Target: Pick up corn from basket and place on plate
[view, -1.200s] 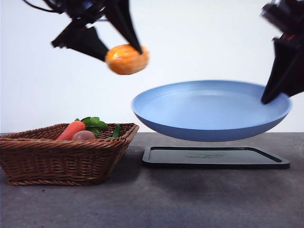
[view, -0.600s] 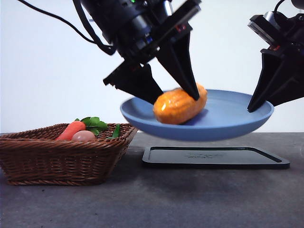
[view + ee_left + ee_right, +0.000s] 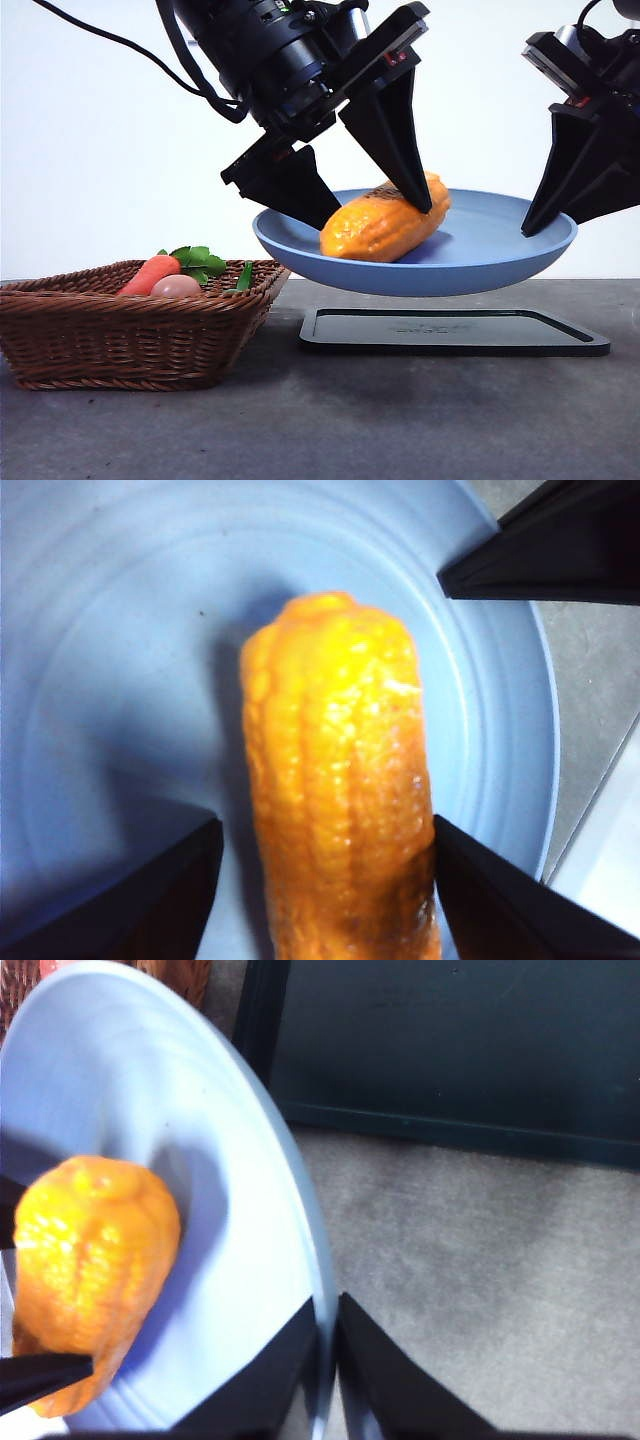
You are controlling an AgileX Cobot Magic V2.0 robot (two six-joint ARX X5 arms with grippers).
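My left fingers (image 3: 365, 205) straddle the corn (image 3: 385, 222), which lies in the plate (image 3: 480, 262); whether they are clamped on the cob or just clear of its sides, I cannot tell. My right fingers (image 3: 325, 1360) are pinched together on the plate's rim, holding it aloft above the black tray (image 3: 455, 332) so the cob can land in its bowl rather than on the surface (image 3: 320, 420). The basket (image 3: 130, 325) sits close by, keeping only the carrot (image 3: 150, 273) and its neighbours.
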